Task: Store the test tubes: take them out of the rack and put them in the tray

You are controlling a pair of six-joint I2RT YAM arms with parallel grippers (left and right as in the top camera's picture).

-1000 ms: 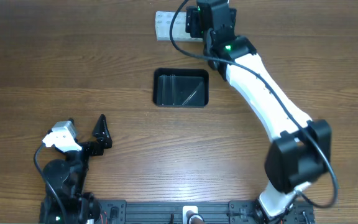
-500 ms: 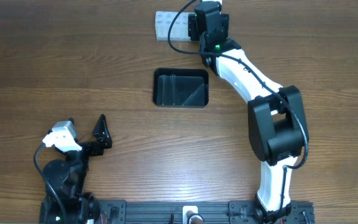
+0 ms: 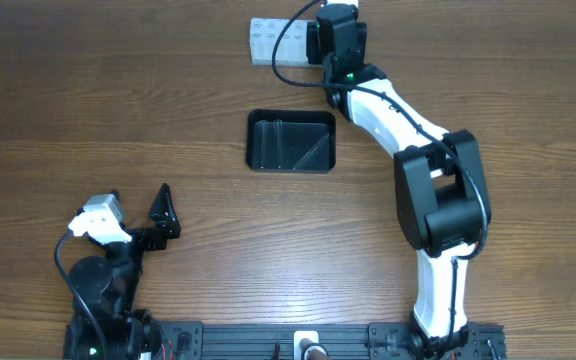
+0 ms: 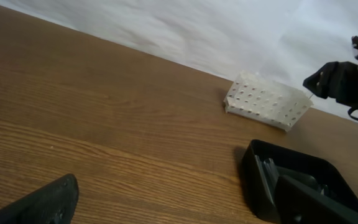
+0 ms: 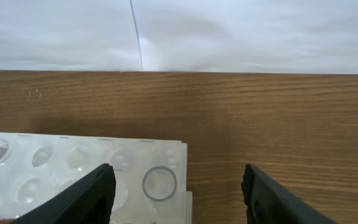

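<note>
While its two black fingers stand spread wide, the right gripper (image 5: 176,182) holds nothing. It hangs over the end of the rack (image 3: 271,41). One finger is in front of the rack's holes and the other is over bare wood; whether either touches the rack cannot be told. Between the fingers, nearer the one over the rack, the round clear rim of a test tube (image 5: 159,183) sits in a corner hole.

The rack is a pale, translucent block pierced by rows of round holes. It lies at 12 o'clock from the tray (image 3: 251,142), near the table's far edge. The tray is black and rectangular with rounded corners and low walls. Clear, glassy tubes (image 3: 303,150) lie flat inside it, one of them slanted.

The left gripper (image 3: 160,216) rests at about 8 o'clock from the tray, well apart from it. Its dark fingers are parted and empty.

The table (image 3: 118,100) is brown with a fine, straight wood grain.
</note>
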